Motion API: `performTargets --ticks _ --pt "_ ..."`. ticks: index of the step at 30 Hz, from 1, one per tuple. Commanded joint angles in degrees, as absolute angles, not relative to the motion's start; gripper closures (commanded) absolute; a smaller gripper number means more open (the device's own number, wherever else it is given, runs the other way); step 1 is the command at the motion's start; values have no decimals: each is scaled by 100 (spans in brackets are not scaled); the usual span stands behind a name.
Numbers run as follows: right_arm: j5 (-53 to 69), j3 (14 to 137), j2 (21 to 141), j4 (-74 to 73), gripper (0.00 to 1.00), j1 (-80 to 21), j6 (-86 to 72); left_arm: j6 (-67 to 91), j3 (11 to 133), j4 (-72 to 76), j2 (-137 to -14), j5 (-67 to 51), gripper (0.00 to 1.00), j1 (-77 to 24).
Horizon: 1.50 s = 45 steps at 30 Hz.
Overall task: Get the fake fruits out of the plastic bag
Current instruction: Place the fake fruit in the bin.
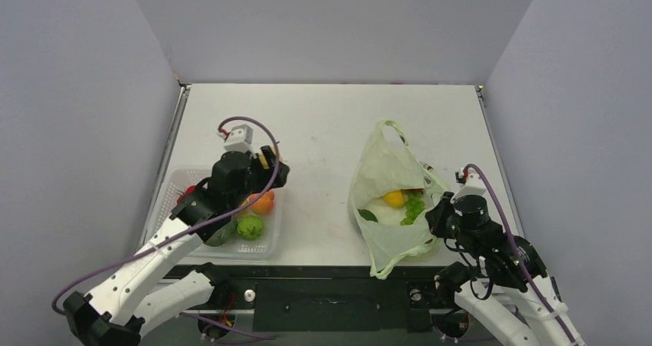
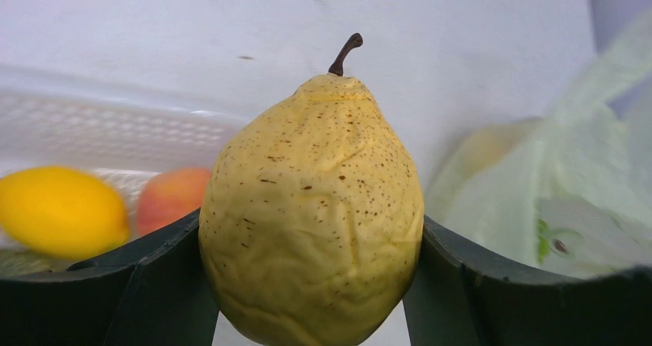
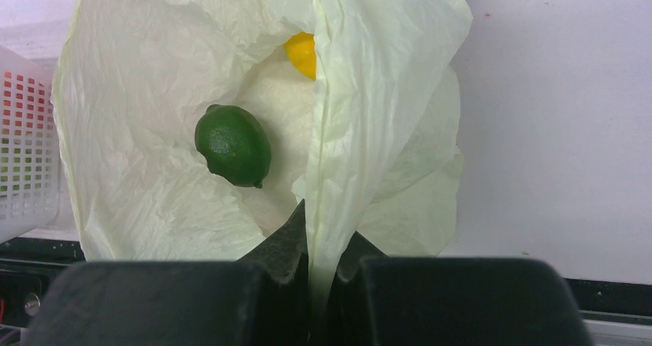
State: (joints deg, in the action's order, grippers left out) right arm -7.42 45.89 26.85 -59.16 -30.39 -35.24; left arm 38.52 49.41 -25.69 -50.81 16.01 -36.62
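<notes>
By the basket (image 1: 174, 178), left end effector (image 2: 307, 277) grips pear (image 2: 311, 184) mid-belly (light, slick, I'd guess); right end effector (image 3: 321, 278) pinches flimsy bag (image 3: 138, 131).

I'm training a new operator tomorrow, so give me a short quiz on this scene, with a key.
1. True or false: the right gripper is pinched on an edge of the plastic bag.
2. What does the left gripper hold? A) a banana B) a speckled yellow pear C) a strawberry
3. Fill in: in the right wrist view, lying inside the bag is a dark green ____.
Key: 1 true; 2 B; 3 lime.
</notes>
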Motion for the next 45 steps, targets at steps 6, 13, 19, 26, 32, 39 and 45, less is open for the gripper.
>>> performTargets --ticks 6,13,19,26,32,39,45 --pt "-773 4555 2699 -5673 100 -3006 -3511 4417 4133 -3587 -4291 2263 100 -1811" --pt "-739 4584 2841 -5680 100 -3008 -3487 4559 3834 -3198 -4753 1993 94 -1750" --pt "-799 4567 2676 -5684 100 -3007 -3537 4536 3733 -3218 -4738 1947 35 -1749" --pt "-725 4584 2794 -5671 100 -3006 -3481 4451 3886 -3325 -4484 2136 16 -1749" --pt "-734 4569 2715 -5670 100 -3007 -3499 4163 4141 -3480 -4440 1921 15 -1749" --pt "-690 4584 2813 -5666 100 -2997 -3479 4053 4024 -1624 -4159 -567 18 -1768" --pt "-472 4556 2696 -5658 100 -3012 -3445 4459 4106 32 -4912 -1466 23 -3058"
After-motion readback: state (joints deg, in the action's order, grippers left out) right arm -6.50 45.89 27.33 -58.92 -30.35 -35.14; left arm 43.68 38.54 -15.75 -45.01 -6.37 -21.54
